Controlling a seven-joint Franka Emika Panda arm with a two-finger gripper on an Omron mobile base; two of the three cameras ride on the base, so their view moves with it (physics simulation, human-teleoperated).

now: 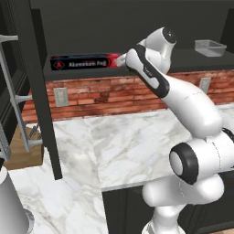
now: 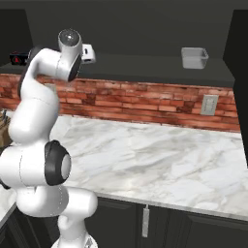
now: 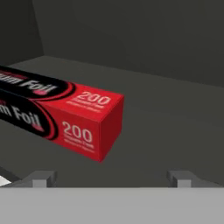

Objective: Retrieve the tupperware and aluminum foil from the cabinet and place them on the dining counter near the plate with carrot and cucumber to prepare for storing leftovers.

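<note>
Left base view: the foil lies on the cabinet shelf, long axis running left to right along the shelf front, red end toward the arm.
Arm here: the wrist reaches up to that red end, and the jaws are in front of it.
Tupperware: the tupperware sits on the same shelf, far to the right, well apart from the foil.
Desk: the marble desk lies below, against the brick wall.

Right base view: the tupperware stands on the shelf at right; only a dark end of the foil peeks out past the arm at far left.
Hand: a white part of the hand shows just beside the wrist joint, up at shelf height.

Hand view: the foil fills the left side, its red end nearest, slightly left of centre between the fingertips.
Jaws: spread wide, holding nothing, with the gripper short of the box.
Key relation: the box lies ahead and to the left of the jaws, long axis slanting away up-left; I judge a small shift left before closing across its narrow width.
</note>
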